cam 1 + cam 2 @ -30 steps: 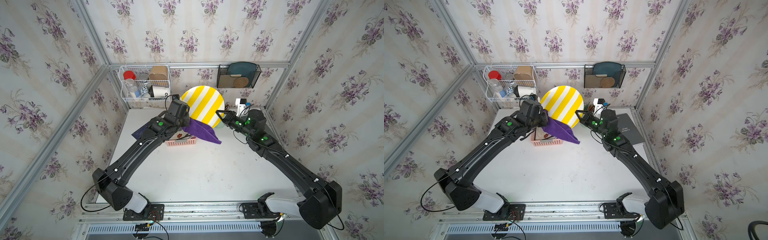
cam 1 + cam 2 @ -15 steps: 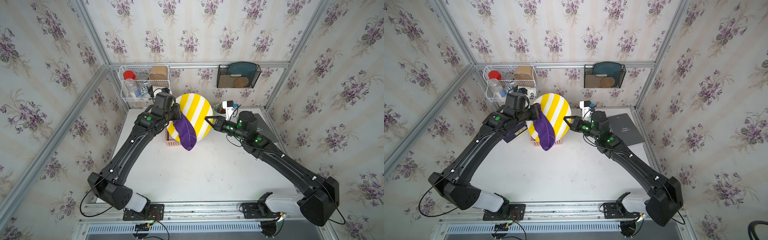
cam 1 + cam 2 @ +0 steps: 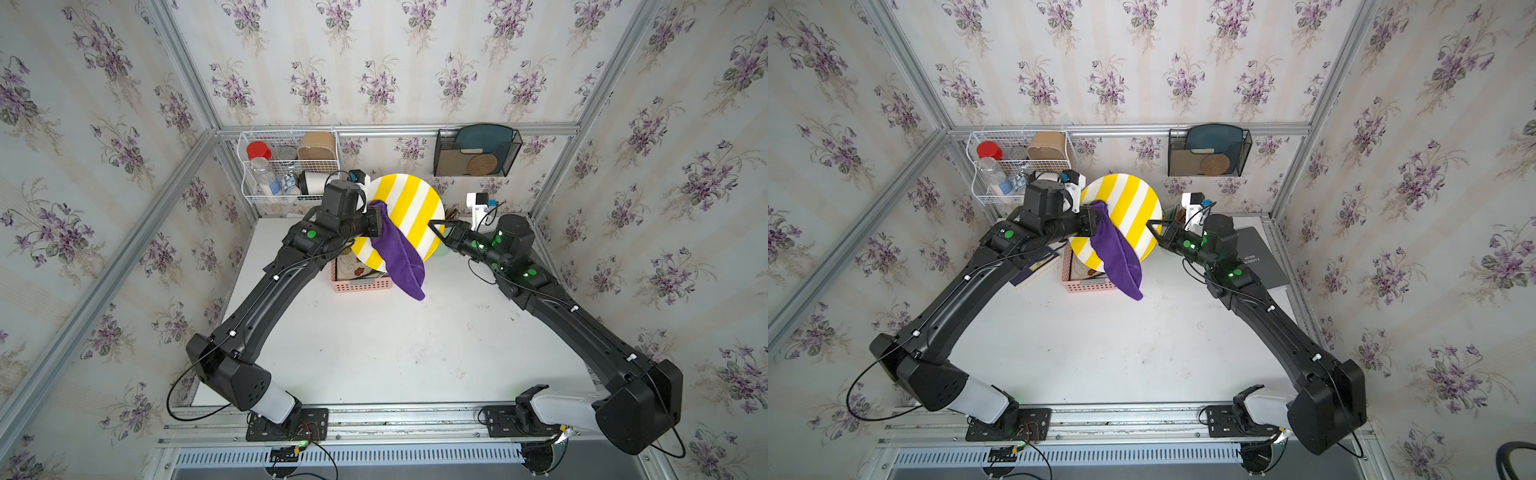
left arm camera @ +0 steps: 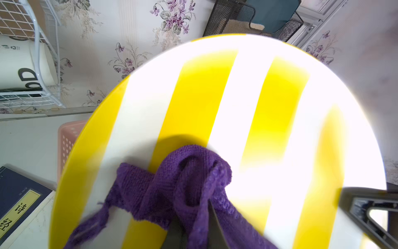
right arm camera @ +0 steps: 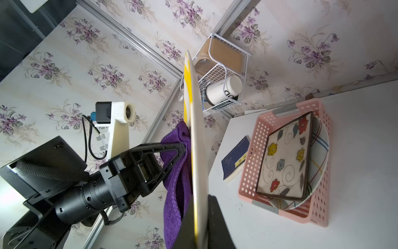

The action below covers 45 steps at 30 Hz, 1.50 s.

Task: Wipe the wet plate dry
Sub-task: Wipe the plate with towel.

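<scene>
1. Holding a yellow and white striped plate [image 3: 409, 199] up in the air, standing on its edge, over the far middle of the white table [image 3: 374, 353].
2. Tilted a little, with the striped face turned up and toward the left arm.
3. Pinching the right rim of the plate with the right claw [image 3: 434, 228]: shut on the rim, one finger on the striped face and one on the plain back.
4. Gripping a purple cloth [image 3: 399, 257] with the left claw [image 3: 376, 218]: shut tight on a bunched-up bit of it.
5. Pressing that bunched bit against the striped face, on the left part of the plate.
6. Letting the rest of the cloth hang loose, down across the stripes and past the low edge of the plate.
7. Under the plate, on the table, a pink basket [image 3: 361, 285] full of little holes.
8. Inside the basket, a square flowery dish [image 5: 284, 159] lying on top of a round white dish [image 5: 320, 149].
9. Just left of the basket, a dark blue book [image 5: 235, 159] flat on the table.
10. At the far right of the table, next to the right arm, a grey book [image 3: 1262, 259] lying flat.
11. On the far wall, a white wire rack [image 3: 286, 198] with jars to the left, and a black mesh holder [image 3: 516, 151] to the right.
</scene>
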### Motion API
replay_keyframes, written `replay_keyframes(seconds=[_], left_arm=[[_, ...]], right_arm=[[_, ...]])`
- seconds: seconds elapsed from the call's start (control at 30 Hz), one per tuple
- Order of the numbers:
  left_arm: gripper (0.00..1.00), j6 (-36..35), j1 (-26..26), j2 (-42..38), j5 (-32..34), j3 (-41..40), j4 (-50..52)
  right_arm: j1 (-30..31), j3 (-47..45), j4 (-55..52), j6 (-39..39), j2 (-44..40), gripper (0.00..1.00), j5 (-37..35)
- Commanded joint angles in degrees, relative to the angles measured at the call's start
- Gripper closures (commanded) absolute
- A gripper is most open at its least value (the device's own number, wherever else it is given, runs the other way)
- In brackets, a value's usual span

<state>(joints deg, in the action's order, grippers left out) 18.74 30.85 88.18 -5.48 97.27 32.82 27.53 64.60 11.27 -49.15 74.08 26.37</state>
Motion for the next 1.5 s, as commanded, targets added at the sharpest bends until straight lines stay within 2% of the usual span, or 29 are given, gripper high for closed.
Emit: replay_keyframes(seconds=[0.0, 0.1, 0.17, 0.27, 0.33, 0.43, 0.57, 0.67, 0.77, 0.83, 0.9, 0.97, 1.03, 1.1, 1.2, 1.33, 1.47], left_arm=[[1.00, -0.67, 2.18, 1.41, -14.31, -2.29, -1.52], [1.00, -2.73, 5.63, 3.64, -10.77, -0.84, 1.30], [1.00, -2.59, 5.48, 3.45, -3.89, -0.77, 4.07], [1.00, -1.92, 2.76, 1.02, 7.60, -1.40, 8.03], [1.00, -0.23, -0.87, -1.81, 9.82, -2.93, 8.96], [1.00, 0.51, -4.54, -4.55, 5.58, -5.96, 5.59], [1.00, 0.43, -3.91, -2.62, -7.21, -6.08, 0.83], [1.00, -0.18, -1.86, -1.45, -6.73, -4.79, 1.16], [1.00, -0.35, -1.84, -2.09, -4.23, -4.43, 0.44], [1.00, -1.33, -2.30, -1.87, -2.97, -2.04, 0.72], [1.00, -2.64, -2.62, -0.41, -4.35, 1.88, 1.30], [1.00, -3.39, -2.59, 2.23, -9.25, 6.93, 1.32], [1.00, -2.75, -2.15, 4.91, -12.50, 10.74, 1.91], [1.00, -1.74, -1.57, 6.01, -11.73, 12.54, 2.56], [1.00, -0.36, -1.41, 4.36, -9.87, 10.92, 1.81], [1.00, 3.33, -2.17, -2.15, -9.00, 6.81, -0.92], [1.00, 14.89, -6.55, -10.58, -11.70, -0.17, -7.61]], right_arm=[[4.88, 2.67, 14.15, 0.04, 1.79, 1.00, 6.91], [5.93, 4.79, 15.57, -1.32, 3.11, 1.00, 7.00], [4.21, 4.57, 16.87, -2.95, 1.98, 1.00, 5.21], [-2.96, 1.99, 18.35, -6.20, -0.54, 1.00, 4.27], [-4.70, 0.70, 16.87, -4.88, -2.13, 1.00, 4.59], [-2.69, 0.45, 14.88, -1.56, -2.31, 1.00, 7.31], [5.86, 1.30, 12.78, 2.82, -0.30, 1.00, 9.46], [5.79, 1.76, 14.52, 1.10, 0.05, 1.00, 9.05], [1.14, 1.30, 16.19, -1.43, -0.95, 1.00, 6.00], [0.28, 2.25, 15.41, 0.32, -0.64, 1.00, 7.16], [2.35, 4.98, 10.84, 4.52, 0.67, 1.00, 9.05], [7.09, 6.87, 7.62, 8.31, 2.92, 1.00, 11.24], [8.66, 7.79, 8.19, 7.74, 4.75, 1.00, 13.76], [8.37, 7.68, 11.39, 4.48, 5.30, 1.00, 13.57], [4.65, 8.16, 15.39, 1.34, 4.46, 1.00, 9.82], [-6.11, 8.10, 18.73, -5.25, 1.77, 1.00, 5.45], [-14.38, 4.91, 26.34, -13.02, -1.94, 1.00, 4.55]])
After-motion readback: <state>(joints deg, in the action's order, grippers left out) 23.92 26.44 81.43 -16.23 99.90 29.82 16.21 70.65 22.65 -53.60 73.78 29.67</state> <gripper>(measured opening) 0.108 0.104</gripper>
